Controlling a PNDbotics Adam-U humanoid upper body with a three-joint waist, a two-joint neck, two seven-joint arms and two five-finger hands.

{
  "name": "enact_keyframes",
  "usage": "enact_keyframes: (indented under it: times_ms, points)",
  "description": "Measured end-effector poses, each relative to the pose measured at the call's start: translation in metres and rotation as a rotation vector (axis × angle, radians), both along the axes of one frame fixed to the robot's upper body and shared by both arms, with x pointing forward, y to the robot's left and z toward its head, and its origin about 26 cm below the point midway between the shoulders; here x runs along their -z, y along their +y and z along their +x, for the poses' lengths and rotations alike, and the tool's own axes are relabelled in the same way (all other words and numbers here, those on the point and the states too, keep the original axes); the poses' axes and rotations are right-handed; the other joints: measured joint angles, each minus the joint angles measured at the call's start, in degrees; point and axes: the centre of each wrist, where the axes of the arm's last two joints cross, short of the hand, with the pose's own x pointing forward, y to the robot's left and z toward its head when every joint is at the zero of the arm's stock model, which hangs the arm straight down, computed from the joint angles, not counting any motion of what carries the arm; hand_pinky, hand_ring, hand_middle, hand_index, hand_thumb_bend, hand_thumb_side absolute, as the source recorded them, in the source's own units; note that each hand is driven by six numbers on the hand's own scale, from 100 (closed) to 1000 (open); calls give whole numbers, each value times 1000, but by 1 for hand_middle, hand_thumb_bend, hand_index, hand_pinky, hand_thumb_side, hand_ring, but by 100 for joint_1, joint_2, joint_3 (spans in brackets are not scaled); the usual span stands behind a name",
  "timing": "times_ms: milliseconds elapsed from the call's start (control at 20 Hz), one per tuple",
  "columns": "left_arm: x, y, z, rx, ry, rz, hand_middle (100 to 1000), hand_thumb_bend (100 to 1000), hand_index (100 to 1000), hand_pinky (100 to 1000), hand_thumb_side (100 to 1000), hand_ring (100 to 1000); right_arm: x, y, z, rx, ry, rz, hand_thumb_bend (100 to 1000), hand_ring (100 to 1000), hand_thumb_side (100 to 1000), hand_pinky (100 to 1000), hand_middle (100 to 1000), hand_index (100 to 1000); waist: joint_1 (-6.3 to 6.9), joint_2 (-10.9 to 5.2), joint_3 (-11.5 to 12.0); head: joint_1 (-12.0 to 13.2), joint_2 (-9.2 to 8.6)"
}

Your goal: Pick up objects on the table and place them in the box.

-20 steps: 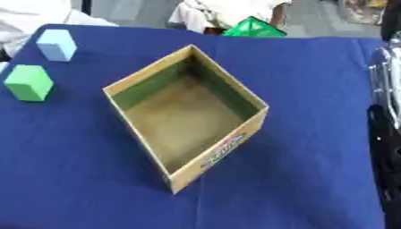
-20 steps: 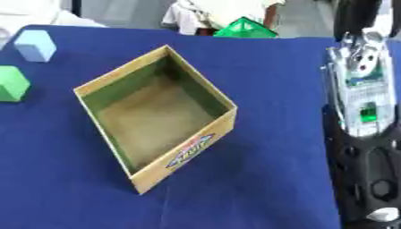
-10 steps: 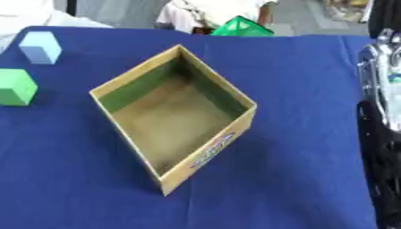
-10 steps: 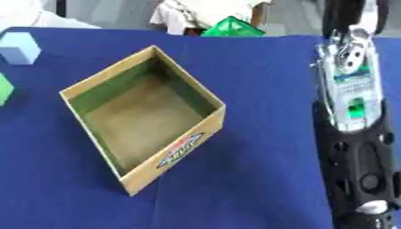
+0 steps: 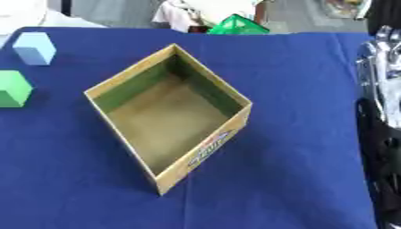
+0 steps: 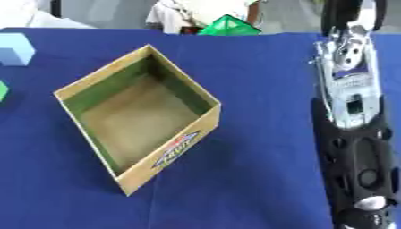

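A: Where's the box?

B: Open cardboard box (image 5: pixel 168 120) sits mid-surface on the blue cloth (image 5: pixel 297 147), empty, turned diamond-wise, printed side facing near-right.

A: Objects?

B: Light blue block (image 5: pixel 34 48) and green cube (image 5: pixel 13 88) left of it, green pyramid (image 6: pixel 228 26) at the far edge.

A: Hands?

B: I only see the right arm (image 6: pixel 356 134) along the right side. Can't tell the fingers' state.

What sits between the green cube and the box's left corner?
Nothing: in the left eye view only bare blue tablecloth separates the green cube from the box.
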Motion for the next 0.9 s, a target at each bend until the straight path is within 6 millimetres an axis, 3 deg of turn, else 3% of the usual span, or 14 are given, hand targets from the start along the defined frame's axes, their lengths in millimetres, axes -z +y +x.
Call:
enact_keyframes:
  times_ms: [150,450,900]
  points:
    - [-9,20,10,-94,92,76,674,411,860,719,766,729,2,-2,0,6,9,-5,219,839,1000,815,644,854,42,-2,8,-70,0]
    - [-21,59,35,-279,286,203,680,404,869,725,790,737,2,-3,1,9,17,-19,217,839,1000,815,644,854,43,-3,11,-263,-7]
    - [-29,94,60,-353,470,358,709,419,891,757,761,766,2,-4,3,10,20,-28,216,839,1000,815,645,855,41,-4,-2,-142,7]
